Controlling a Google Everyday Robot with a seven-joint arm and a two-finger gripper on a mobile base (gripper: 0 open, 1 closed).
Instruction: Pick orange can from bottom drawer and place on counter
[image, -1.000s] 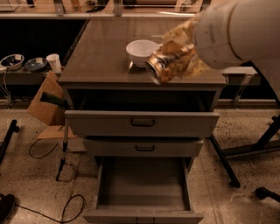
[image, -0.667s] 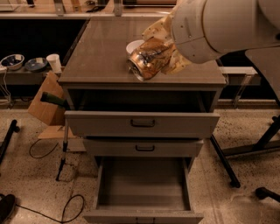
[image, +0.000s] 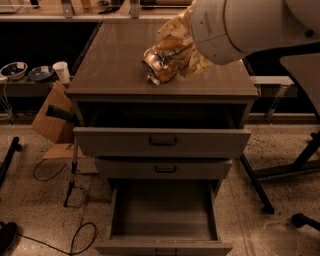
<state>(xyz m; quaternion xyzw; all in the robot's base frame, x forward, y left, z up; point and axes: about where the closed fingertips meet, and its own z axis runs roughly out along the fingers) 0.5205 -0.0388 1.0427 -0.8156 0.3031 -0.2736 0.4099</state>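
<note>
My gripper (image: 172, 55) is over the middle of the counter (image: 115, 60), reaching in from the upper right. It is shut on the orange can (image: 159, 65), a shiny orange-gold can held tilted on its side with its silver end toward the front left. The can hangs well above the counter surface. The bottom drawer (image: 162, 210) is pulled fully open below, and its flat floor is bare. The big white arm housing (image: 240, 25) hides the back right of the counter.
The top drawer (image: 162, 141) stands partly open and the middle drawer (image: 162, 168) slightly open. A cardboard box (image: 50, 120), a paper cup (image: 62, 71) and bowls (image: 14, 70) sit at the left. Cables (image: 55, 175) lie on the floor. Dark stand legs (image: 280, 170) stand at the right.
The gripper has carried the can a little to the left. The white bowl seen earlier is now hidden behind the arm.
</note>
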